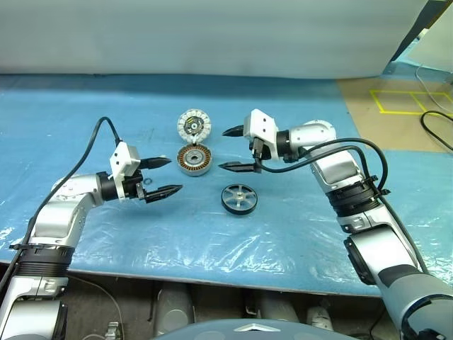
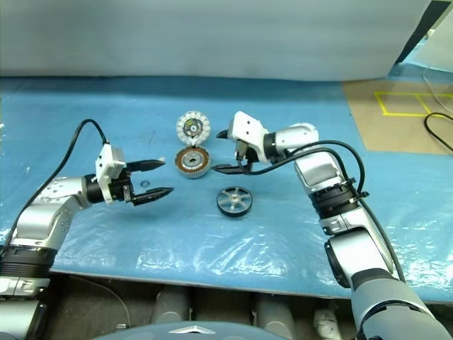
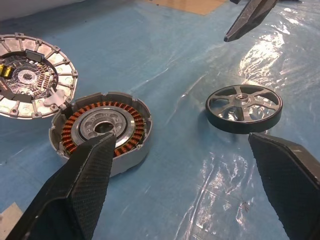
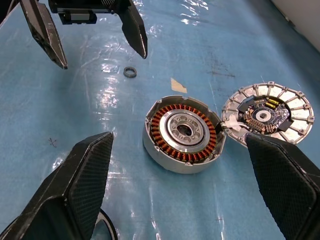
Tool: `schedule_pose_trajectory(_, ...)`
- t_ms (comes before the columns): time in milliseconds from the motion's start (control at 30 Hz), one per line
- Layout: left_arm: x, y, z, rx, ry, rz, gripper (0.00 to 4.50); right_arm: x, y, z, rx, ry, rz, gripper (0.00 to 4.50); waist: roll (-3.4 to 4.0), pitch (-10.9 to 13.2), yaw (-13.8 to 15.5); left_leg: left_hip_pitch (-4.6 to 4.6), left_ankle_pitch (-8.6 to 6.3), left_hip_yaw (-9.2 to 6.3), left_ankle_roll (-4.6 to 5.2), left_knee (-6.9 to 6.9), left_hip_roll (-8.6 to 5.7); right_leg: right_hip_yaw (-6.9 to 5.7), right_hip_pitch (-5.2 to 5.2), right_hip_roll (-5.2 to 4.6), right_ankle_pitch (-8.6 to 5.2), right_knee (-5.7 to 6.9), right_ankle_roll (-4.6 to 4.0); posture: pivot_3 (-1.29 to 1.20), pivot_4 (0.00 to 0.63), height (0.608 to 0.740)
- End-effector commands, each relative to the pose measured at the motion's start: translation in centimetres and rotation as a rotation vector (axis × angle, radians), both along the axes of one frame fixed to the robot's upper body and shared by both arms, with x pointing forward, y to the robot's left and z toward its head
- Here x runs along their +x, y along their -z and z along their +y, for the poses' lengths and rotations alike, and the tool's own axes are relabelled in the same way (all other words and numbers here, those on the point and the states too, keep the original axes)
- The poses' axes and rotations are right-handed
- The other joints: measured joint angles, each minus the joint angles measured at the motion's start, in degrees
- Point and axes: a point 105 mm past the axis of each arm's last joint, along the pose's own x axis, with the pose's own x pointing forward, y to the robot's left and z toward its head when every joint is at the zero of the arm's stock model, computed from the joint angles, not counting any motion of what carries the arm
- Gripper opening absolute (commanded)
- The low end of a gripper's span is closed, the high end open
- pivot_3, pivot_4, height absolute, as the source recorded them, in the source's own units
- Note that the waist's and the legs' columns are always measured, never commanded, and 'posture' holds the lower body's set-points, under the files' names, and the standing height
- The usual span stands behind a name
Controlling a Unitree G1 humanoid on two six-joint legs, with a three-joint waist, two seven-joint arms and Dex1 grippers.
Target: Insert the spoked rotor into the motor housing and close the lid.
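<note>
The motor housing (image 1: 194, 160), a silvery cup ringed with copper windings, sits on the blue sheet with a silvery metal hub in its middle. Its lid (image 1: 194, 127) lies flipped open behind it, white-silver segments facing up. The spoked rotor (image 1: 238, 198), a black wheel with silvery spokes, lies flat in front and to the right of the housing. My left gripper (image 1: 163, 177) hovers open just left of the housing, pointing at it. From the right, my right gripper (image 1: 231, 149) hangs open above the sheet beside the housing. Neither holds anything.
A small dark ring (image 4: 130, 72) and a scrap of tan tape (image 4: 177, 85) lie on the sheet near the left gripper. The blue plastic sheet (image 1: 85, 120) covers the table; a bare tan patch with yellow tape (image 1: 400, 99) is at the far right.
</note>
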Motion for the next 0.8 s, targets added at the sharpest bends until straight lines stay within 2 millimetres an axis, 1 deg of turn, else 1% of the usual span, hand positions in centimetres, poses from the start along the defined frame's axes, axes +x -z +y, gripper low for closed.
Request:
schedule_pose_trajectory(33,0.0,-0.8,0.8,0.006,-0.023,-0.045,4.50,0.0,-1.3,0.9,-0.017,-0.056,-0.044,4.44,0.00,0.0,0.0,0.00,0.00,0.00,0.00,0.00,0.00,0.00,0.00,0.00,0.00,0.00,0.00,0.00,0.150,0.740)
schedule_pose_trajectory(100,0.1,-0.8,1.1,0.008,-0.035,-0.048,4.50,0.4,-1.4,1.7,-0.034,-0.071,-0.042,4.44,0.00,0.0,-0.2,-0.01,0.00,0.00,0.00,0.00,0.00,0.00,-0.02,0.00,0.00,0.02,0.00,0.00,0.150,0.740)
schedule_pose_trajectory(233,0.0,-0.7,1.7,0.008,-0.061,-0.051,4.50,1.3,-1.7,4.3,-0.072,-0.101,0.006,4.44,0.00,0.0,-0.8,0.01,0.00,0.01,0.00,0.01,0.03,-0.01,-0.08,0.01,-0.01,0.10,-0.05,0.00,0.150,0.740)
schedule_pose_trajectory(300,-0.1,-0.6,1.9,0.010,-0.072,-0.053,4.50,2.0,-1.4,5.3,-0.109,-0.094,0.033,4.44,0.00,0.0,-1.2,-0.01,0.00,0.01,0.00,0.01,0.03,-0.03,-0.09,0.00,-0.02,0.12,-0.07,0.00,0.150,0.740)
schedule_pose_trajectory(400,-0.1,-0.7,2.2,0.005,-0.099,-0.062,4.50,2.4,-0.5,6.6,-0.164,-0.107,0.095,4.44,-0.01,0.0,-1.3,-0.08,0.00,0.00,0.00,0.02,0.05,-0.09,-0.10,-0.01,-0.04,0.11,-0.11,0.00,0.150,0.740)
schedule_pose_trajectory(533,-0.2,-0.9,2.3,-0.006,-0.131,-0.074,4.50,2.9,1.1,7.6,-0.247,-0.091,0.128,4.44,-0.01,0.0,-1.3,-0.18,0.00,-0.02,0.02,0.01,0.08,-0.18,-0.12,-0.02,-0.07,0.12,-0.17,0.00,0.150,0.740)
schedule_pose_trajectory(633,-0.7,-0.7,2.1,-0.019,-0.142,-0.070,4.50,3.1,1.9,8.2,-0.285,-0.078,0.133,4.44,-0.01,0.0,-1.4,-0.28,0.00,-0.03,0.03,0.01,0.08,-0.20,-0.22,-0.03,-0.07,0.14,-0.18,0.00,0.150,0.740)
schedule_pose_trajectory(800,-1.3,-0.4,2.1,-0.028,-0.175,-0.063,4.50,3.1,2.8,9.4,-0.335,-0.084,0.072,4.44,-0.01,0.0,-1.5,-0.34,-0.01,-0.03,0.03,0.03,0.13,-0.23,-0.38,-0.03,-0.15,0.36,-0.31,0.00,0.150,0.740)
